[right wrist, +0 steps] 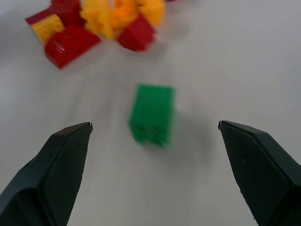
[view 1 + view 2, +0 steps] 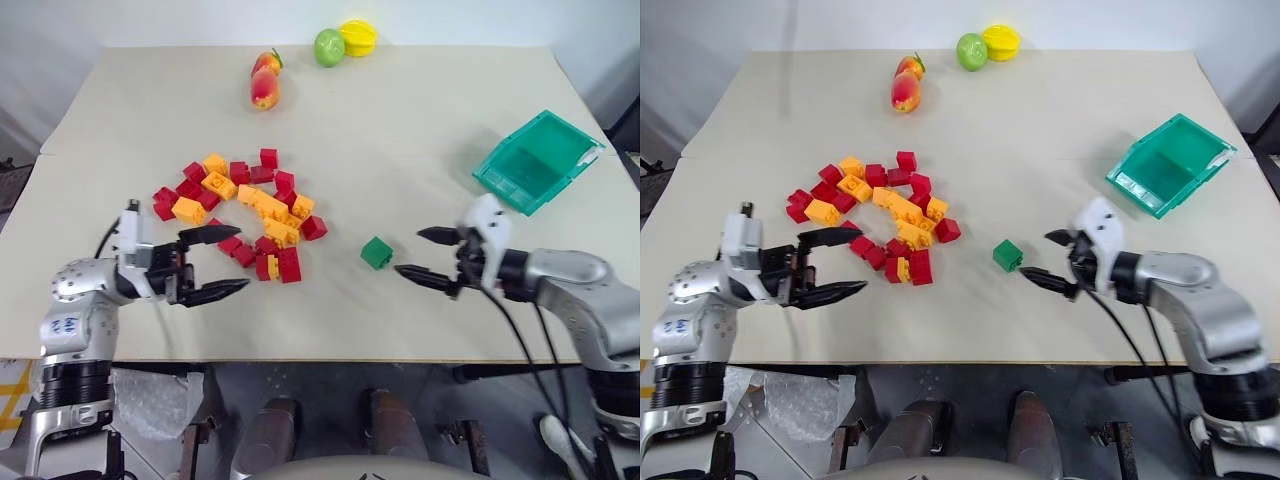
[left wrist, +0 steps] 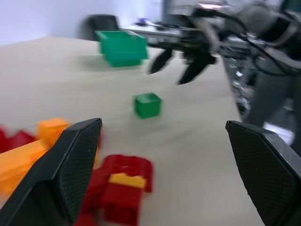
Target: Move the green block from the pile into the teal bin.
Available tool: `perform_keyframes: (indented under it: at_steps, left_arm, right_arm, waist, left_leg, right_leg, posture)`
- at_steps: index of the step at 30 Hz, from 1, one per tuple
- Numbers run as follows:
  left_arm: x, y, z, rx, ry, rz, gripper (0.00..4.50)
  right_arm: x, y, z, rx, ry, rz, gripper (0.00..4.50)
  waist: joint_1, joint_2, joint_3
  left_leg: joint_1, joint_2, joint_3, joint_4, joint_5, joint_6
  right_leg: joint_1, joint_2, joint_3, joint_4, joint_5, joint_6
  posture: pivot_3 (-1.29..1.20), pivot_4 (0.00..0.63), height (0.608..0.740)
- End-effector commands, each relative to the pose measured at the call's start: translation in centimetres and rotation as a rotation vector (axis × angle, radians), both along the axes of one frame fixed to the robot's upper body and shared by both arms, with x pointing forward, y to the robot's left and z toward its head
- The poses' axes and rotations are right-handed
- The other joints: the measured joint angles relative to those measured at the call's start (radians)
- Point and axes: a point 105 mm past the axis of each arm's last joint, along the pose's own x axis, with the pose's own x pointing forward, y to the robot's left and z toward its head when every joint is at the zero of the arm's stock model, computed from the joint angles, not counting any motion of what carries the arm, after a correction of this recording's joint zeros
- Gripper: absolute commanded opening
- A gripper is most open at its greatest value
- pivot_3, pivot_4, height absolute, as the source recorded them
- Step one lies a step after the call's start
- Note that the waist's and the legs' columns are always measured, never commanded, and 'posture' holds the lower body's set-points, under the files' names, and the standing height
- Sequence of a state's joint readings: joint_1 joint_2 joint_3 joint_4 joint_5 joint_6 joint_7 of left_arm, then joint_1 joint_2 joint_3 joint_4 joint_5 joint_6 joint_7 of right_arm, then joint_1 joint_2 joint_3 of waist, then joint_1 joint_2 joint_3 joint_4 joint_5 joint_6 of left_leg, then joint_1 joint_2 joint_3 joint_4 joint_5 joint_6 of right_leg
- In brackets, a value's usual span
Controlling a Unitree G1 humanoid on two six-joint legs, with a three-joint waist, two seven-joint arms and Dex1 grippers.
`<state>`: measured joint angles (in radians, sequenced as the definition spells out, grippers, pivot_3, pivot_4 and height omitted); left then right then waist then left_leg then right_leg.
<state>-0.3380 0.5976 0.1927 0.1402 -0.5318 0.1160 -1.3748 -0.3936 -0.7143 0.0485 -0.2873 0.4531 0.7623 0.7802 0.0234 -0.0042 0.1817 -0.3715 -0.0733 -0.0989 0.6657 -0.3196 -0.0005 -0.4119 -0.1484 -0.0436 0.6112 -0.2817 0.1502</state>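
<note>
Hands are both sitting wide open right now, nothing gripped in either. The right hand (image 2: 428,254) is hovering low over the table (image 2: 400,120) near the front edge, fingers spread apart and pointing toward the green block (image 2: 377,252), which is sitting just beside its fingertips but not touching them. From the right wrist view that block (image 1: 152,113) is lying on bare table ahead of the gap between the two fingers.

The left hand (image 2: 227,262) is hanging over by the front-left part of the table, fingers apart too, aiming across at the pile (image 2: 240,211), close to the nearest red bricks.

So the green block is lying on its own, off to the right of the pile, well apart from the teal bin (image 2: 540,160), which is resting tilted near the right edge. Back by the far edge some toy fruit (image 2: 266,80) is lying around.
</note>
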Motion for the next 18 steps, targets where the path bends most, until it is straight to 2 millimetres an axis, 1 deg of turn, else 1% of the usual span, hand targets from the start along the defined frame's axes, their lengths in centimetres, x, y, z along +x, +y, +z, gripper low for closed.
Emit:
perform_keyframes:
  at_steps: [1, 3, 6, 7, 8, 10, 16, 17, 18]
  left_arm:
    - [0.6, -0.9, 0.0, 0.034, -0.024, -0.013, 4.48]
    - [1.0, -1.6, -0.1, 0.042, -0.023, -0.031, 4.48]
    - [1.5, -2.2, 0.1, 0.04, -0.033, -0.042, 4.48]
    - [1.9, -2.5, 0.3, 0.037, -0.038, -0.034, 4.48]
    - [2.3, -2.8, 0.5, 0.034, -0.045, -0.03, 4.5]
    - [2.8, -3.2, 0.8, 0.031, -0.054, -0.024, 4.5]
    - [3.2, -3.9, 0.8, 0.024, -0.055, -0.021, 4.5]
    - [3.3, -4.1, 0.7, 0.028, -0.055, -0.017, 4.5]
    - [3.4, -4.2, 0.7, 0.034, -0.059, -0.012, 4.5]
  right_arm:
    - [1.7, 0.0, -1.1, -0.069, -0.012, -0.051, 4.5]
    - [2.2, 0.7, -1.7, -0.086, -0.008, -0.038, 4.5]
    - [3.1, 1.3, -2.0, -0.098, -0.027, -0.052, 4.5]
    - [3.1, 1.5, -2.0, -0.1, -0.026, -0.05, 4.5]
    - [2.9, 1.8, -1.9, -0.101, -0.02, -0.037, 4.13]
    - [2.7, 2.1, -1.8, -0.099, -0.014, -0.032, 3.7]
    - [2.5, 1.8, -0.4, -0.071, -0.074, -0.08, 1.64]
    - [2.6, 1.6, -0.1, -0.064, -0.088, -0.098, 1.48]
    - [2.7, 1.3, 0.3, -0.053, -0.099, -0.123, 1.49]
  waist:
    - [0.002, 0.0, 0.0]
    - [0.001, 0.0, 0.0]
    - [-0.003, 0.0, 0.0]
    - [-0.005, 0.0, 0.0]
    - [-0.006, 0.0, 0.0]
    - [-0.009, 0.0, 0.0]
    - [-0.023, 0.0, 0.0]
    - [-0.023, 0.0, 0.0]
    - [-0.024, 0.0, 0.0]
  left_leg:
    - [0.0, 0.0, 0.0, 0.0, 0.0, 0.0]
    - [0.0, -0.001, 0.0, 0.0, 0.0, 0.001]
    - [-0.001, -0.001, 0.0, -0.001, -0.001, 0.001]
    - [-0.001, -0.001, 0.0, -0.001, -0.001, 0.001]
    - [-0.001, -0.001, 0.0, -0.002, -0.001, 0.001]
    - [-0.001, -0.001, 0.0, -0.002, -0.001, 0.001]
    - [-0.001, -0.001, 0.0, -0.002, -0.001, 0.001]
    - [-0.001, -0.001, 0.0, -0.002, -0.001, 0.001]
    - [-0.001, -0.001, 0.0, -0.002, -0.001, 0.001]
  right_leg:
    - [0.0, 0.0, 0.0, 0.0, 0.0, 0.0]
    - [0.0, 0.0, 0.0, 0.0, 0.0, 0.0]
    - [0.0, 0.0, 0.0, 0.001, 0.0, 0.001]
    - [-0.001, 0.0, 0.0, 0.001, 0.0, 0.001]
    - [-0.001, 0.0, 0.0, 0.001, 0.0, 0.001]
    - [-0.001, 0.001, -0.001, 0.001, 0.0, 0.001]
    - [-0.001, 0.001, -0.001, 0.001, 0.0, 0.001]
    - [-0.001, 0.001, -0.001, 0.001, 0.0, 0.001]
    - [-0.001, 0.001, -0.001, 0.001, 0.0, 0.001]
  posture:
    - [0.0, 0.15, 0.74]
    - [0.0, 0.15, 0.74]
    - [0.0, 0.15, 0.74]
    - [0.0, 0.15, 0.74]
    - [0.0, 0.15, 0.74]
    - [0.0, 0.15, 0.74]
    - [0.0, 0.15, 0.74]
    - [0.0, 0.15, 0.74]
    - [0.0, 0.15, 0.74]
